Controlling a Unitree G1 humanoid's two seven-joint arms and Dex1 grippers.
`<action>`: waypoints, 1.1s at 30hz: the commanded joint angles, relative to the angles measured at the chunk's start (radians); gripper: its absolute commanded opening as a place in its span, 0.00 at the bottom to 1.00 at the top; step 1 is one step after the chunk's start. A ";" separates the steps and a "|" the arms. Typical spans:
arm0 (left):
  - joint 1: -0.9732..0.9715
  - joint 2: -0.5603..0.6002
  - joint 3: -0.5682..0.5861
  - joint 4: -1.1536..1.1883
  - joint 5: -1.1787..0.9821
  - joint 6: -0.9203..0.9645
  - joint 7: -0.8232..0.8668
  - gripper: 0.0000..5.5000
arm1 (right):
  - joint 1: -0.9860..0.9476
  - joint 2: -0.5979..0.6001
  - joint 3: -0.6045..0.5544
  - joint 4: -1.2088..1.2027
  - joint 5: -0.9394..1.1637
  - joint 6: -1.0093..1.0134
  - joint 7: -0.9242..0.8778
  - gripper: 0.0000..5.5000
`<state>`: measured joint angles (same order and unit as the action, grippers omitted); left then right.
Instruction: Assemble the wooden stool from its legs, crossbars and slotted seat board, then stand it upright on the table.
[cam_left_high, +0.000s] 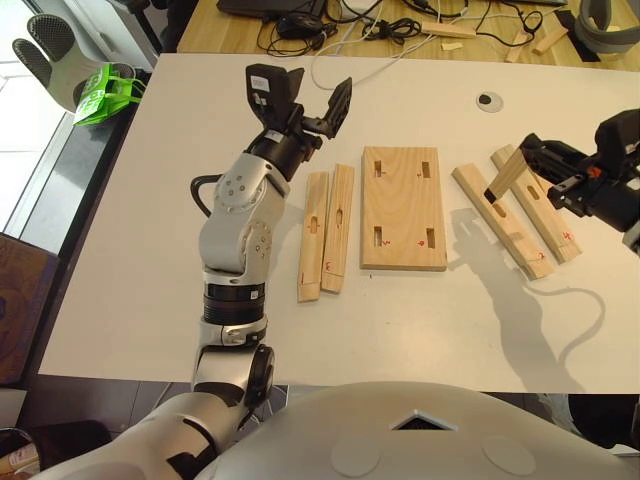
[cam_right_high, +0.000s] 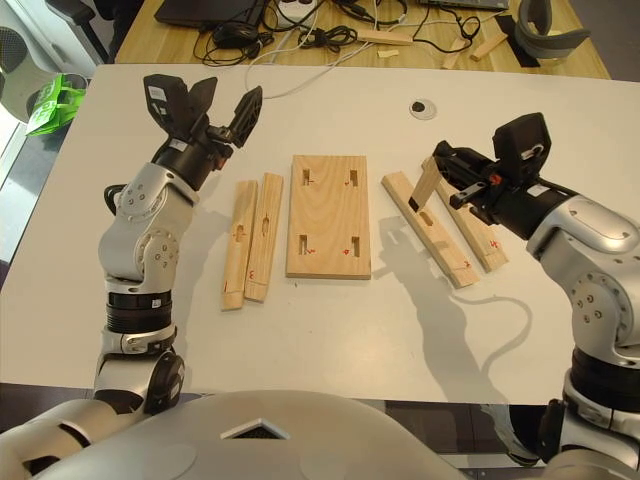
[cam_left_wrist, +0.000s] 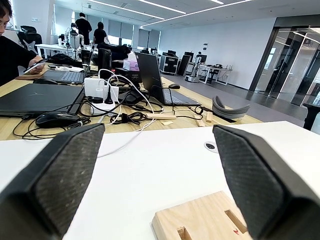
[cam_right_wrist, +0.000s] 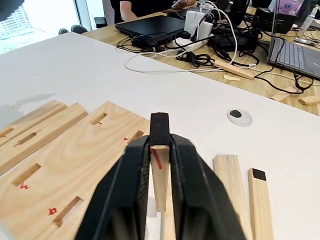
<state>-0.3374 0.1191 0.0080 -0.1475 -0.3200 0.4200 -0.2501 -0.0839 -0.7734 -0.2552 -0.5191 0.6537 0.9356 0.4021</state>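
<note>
**Right gripper brings a crossbar to a leg slot as stool parts lie flat**

At right of the head view, the right gripper (cam_right_high: 447, 172) pinches a short crossbar (cam_right_high: 424, 188) near its top. The piece is tilted, its dark lower end at the slot of the inner leg (cam_right_high: 440, 235), apparently to seat it; whether it touches cannot be told. The outer leg (cam_right_high: 478, 240) lies just beside. The seat board (cam_right_high: 328, 215) rests slots-up at centre, seemingly within both arms' reach, and the left pair of legs (cam_right_high: 252, 240) lies side by side left of it. At upper left, the left gripper (cam_right_high: 208, 95) is raised off the table (cam_right_high: 330, 330), fingers spread and empty, likely kept clear.
</note>
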 joint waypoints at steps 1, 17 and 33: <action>0.001 0.010 0.003 -0.010 0.011 0.007 0.001 0.73 | -0.008 0.001 0.010 0.034 -0.035 0.040 -0.025 0.08; 0.008 0.008 -0.006 -0.018 0.022 0.012 0.004 0.73 | -0.079 0.052 -0.006 0.139 -0.023 0.191 -0.046 0.08; 0.005 0.004 -0.009 -0.024 0.025 0.013 0.011 0.73 | 0.256 0.269 0.034 0.120 -0.236 -0.398 -0.035 0.08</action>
<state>-0.3314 0.1169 -0.0021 -0.1640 -0.3036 0.4217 -0.2410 0.1060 -0.5516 -0.2082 -0.4360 0.4454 0.5865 0.3794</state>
